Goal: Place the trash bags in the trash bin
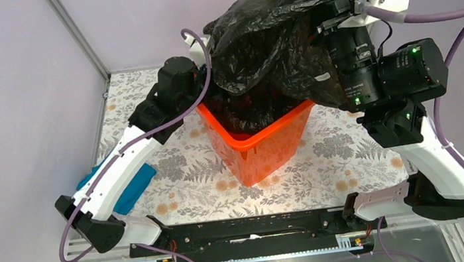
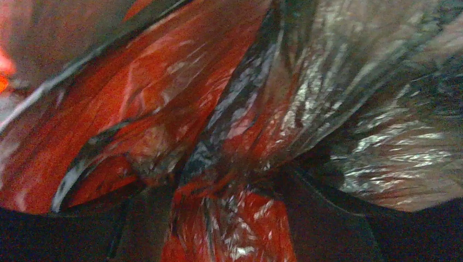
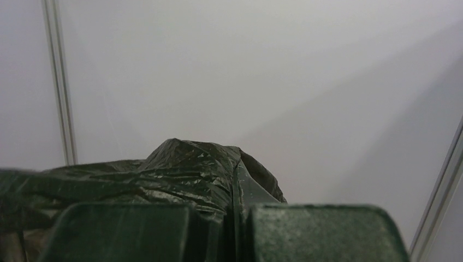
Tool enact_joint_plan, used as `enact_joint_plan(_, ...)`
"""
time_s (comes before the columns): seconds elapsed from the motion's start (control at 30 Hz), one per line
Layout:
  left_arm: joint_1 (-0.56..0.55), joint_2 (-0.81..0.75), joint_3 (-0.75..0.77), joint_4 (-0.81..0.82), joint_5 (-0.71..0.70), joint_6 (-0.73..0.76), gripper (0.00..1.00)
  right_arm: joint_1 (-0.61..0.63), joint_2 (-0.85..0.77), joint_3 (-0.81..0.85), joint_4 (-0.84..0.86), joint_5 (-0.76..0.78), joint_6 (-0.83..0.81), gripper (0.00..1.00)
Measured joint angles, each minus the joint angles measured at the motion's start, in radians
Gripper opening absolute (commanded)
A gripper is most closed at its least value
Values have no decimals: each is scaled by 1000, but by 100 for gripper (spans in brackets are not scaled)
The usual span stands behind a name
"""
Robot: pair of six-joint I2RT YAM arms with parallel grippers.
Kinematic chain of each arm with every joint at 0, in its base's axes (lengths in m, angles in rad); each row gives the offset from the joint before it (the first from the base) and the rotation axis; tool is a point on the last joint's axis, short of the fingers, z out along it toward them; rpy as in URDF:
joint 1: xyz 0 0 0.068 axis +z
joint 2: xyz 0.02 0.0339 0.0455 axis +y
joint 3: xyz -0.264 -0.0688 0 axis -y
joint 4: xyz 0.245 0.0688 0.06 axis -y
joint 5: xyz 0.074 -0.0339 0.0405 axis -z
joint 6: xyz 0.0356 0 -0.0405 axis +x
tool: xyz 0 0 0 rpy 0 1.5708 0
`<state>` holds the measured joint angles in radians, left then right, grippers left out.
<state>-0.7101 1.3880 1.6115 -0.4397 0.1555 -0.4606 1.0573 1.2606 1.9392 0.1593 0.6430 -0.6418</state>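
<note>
**Bag draped over bin mouth, pinched high by the right hand**

In the overhead view the trash bag (image 1: 271, 39) is seen billowed above the trash bin (image 1: 265, 150). Its lower folds are sunk inside the orange rim, while its bulk is lifted towards 12 o'clock. The bin is stood near the middle of the fern-printed surface (image 1: 352, 149). A teal-blue cloth (image 1: 136, 186) is laid at 8 o'clock of the bin, partly covered by the left arm (image 1: 149, 128).

The right hand (image 3: 236, 210) is held at 1 o'clock of the bin, at the bag's upper edge. Only its own camera shows the grip: the two fingers are pressed together with a fold of black film caught between them, and a pale wall is seen behind.

The left hand (image 2: 226, 224) is hidden from above beneath the bag, at 12 o'clock of the bin. In its own view the frame is filled with stretched, glossy film, through which the bin's orange is seen. Dark shapes lie along the lower edge, and that hand is open.
</note>
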Motion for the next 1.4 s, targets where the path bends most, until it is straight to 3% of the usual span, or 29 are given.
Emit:
enact_joint_plan(0.2, 1, -165, -115, -10, 19, 58, 99, 0, -54, -86, -27, -7, 17, 0)
enact_joint_plan(0.37, 25, -312, -77, -21, 36, 80, 98, 0, -130, -145, -48, -43, 42, 0)
enact_joint_plan(0.6, 136, -365, -53, 11, 54, 50, 97, 0, -198, -146, -63, -80, 69, 0)
enact_joint_plan(0.77, 142, -277, 53, 15, 5, 15, 88, 0, -206, -140, -94, -134, 83, 0)
enact_joint_plan(0.97, 161, -104, 275, 44, -62, -61, 89, 0, -130, -84, -260, -259, 102, 0)
enact_joint_plan(1.2, 164, 113, 366, 127, 143, -116, 82, 0, -61, -88, -346, -316, 116, 0)
enact_joint_plan(1.4, 164, 247, 290, 61, 279, -124, 81, -1, -8, -49, -348, -286, 124, 0)
